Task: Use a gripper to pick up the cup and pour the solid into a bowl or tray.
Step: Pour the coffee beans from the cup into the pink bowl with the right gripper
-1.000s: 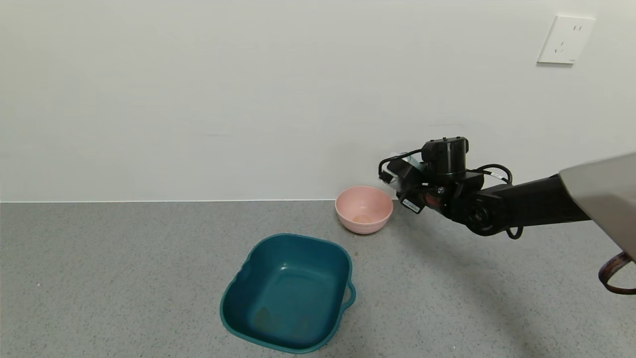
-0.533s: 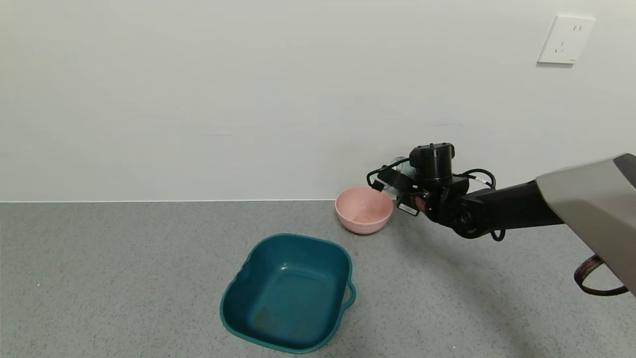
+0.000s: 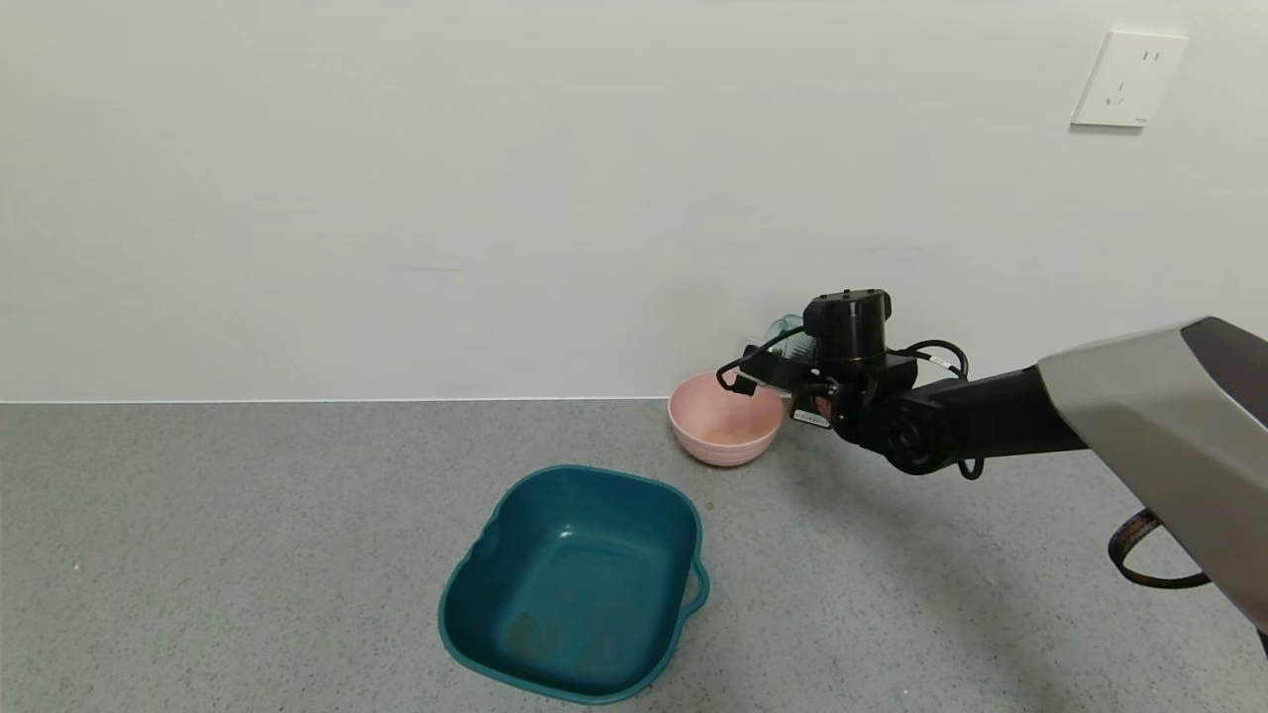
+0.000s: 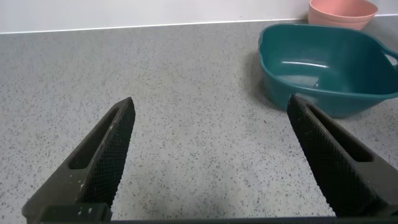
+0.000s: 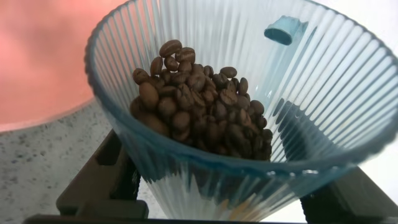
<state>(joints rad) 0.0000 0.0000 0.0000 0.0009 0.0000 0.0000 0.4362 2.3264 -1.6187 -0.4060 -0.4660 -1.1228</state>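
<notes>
My right gripper (image 3: 783, 368) is shut on the translucent blue ribbed cup (image 3: 790, 328) and holds it in the air at the right rim of the pale pink bowl (image 3: 724, 417), near the back wall. In the right wrist view the cup (image 5: 205, 180) is tilted and holds a heap of dark brown beans (image 5: 199, 106); the pink bowl (image 5: 43, 56) shows at the upper left. My left gripper (image 4: 214, 149) is open and empty, over the bare counter.
A larger dark teal tub (image 3: 578, 582) with a handle stands on the grey speckled counter in front of the bowl; it also shows in the left wrist view (image 4: 329, 65). A white wall with a socket (image 3: 1127, 79) closes the back.
My right gripper has carried the cup left and a little down, from beside the bowl to its right rim. The tub and bowl have not moved.
</notes>
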